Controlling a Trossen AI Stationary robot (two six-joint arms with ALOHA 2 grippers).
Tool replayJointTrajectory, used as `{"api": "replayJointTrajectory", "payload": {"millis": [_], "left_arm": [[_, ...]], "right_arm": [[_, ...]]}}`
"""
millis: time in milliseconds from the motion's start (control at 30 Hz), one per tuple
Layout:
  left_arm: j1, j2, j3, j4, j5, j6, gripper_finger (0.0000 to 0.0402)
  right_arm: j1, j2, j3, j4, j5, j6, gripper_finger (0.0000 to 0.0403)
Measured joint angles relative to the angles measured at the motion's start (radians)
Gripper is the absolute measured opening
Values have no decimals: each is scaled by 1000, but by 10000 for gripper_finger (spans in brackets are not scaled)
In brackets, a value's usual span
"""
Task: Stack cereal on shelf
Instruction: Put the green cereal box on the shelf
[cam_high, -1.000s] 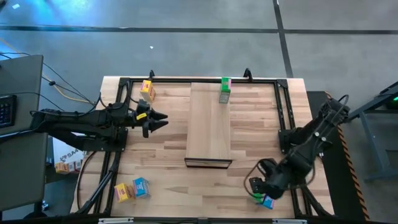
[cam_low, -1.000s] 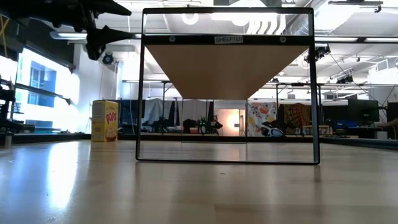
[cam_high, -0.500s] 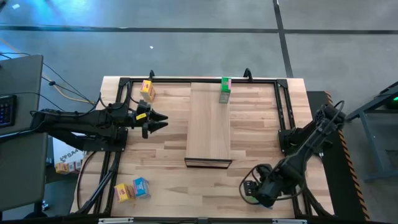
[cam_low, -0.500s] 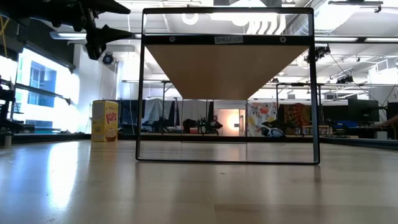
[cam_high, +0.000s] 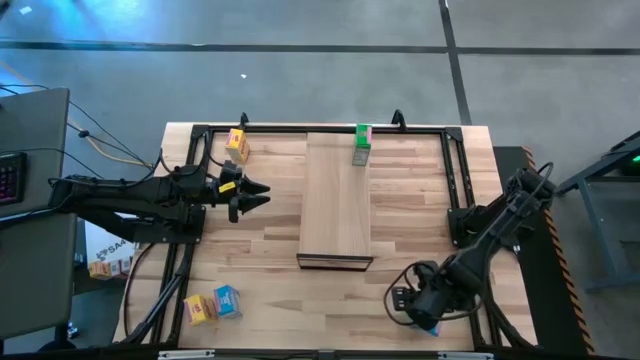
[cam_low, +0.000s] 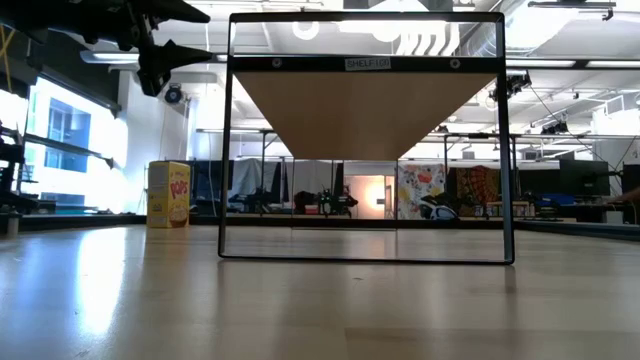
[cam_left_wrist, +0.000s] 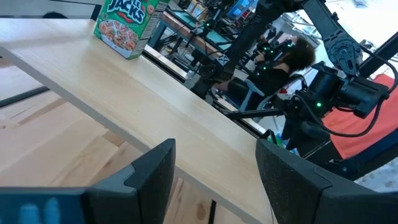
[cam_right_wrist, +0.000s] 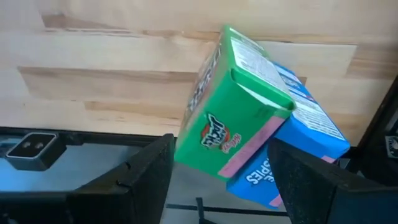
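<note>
Near the table's near right corner, a green cereal box (cam_right_wrist: 230, 106) lies tilted against a blue one (cam_right_wrist: 308, 134). My right gripper (cam_right_wrist: 221, 144) points down over them, open, one finger on either side of the green box; I see no touch. From above, only a bit of the blue box (cam_high: 432, 327) shows beside that gripper (cam_high: 405, 300). Another green box (cam_high: 362, 145) stands on the shelf's (cam_high: 338, 200) far end. My left gripper (cam_high: 258, 193) hovers open, level, left of the shelf.
A yellow box (cam_high: 237, 145) stands at the far left, and a yellow (cam_high: 199, 309) and a blue box (cam_high: 227, 300) at the near left. A black frame (cam_high: 452, 170) rings the table and the shelf stands on its own thin black frame. Bare wood lies between the shelf and my right gripper.
My right gripper has sunk and shifted a little toward the table's left over the two boxes at the near right, rolling slightly. In the high view it now covers the green box that showed beside it before.
</note>
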Motion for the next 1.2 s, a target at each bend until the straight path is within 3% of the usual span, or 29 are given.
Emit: {"api": "replayJointTrajectory", "payload": {"millis": [500, 1200], "left_arm": [[0, 0, 0, 0, 0, 0, 216], [0, 0, 0, 0, 0, -8, 216]], "right_arm": [[-24, 26, 0, -32, -35, -7, 248], [-75, 30, 47, -81, 49, -310, 248]]}}
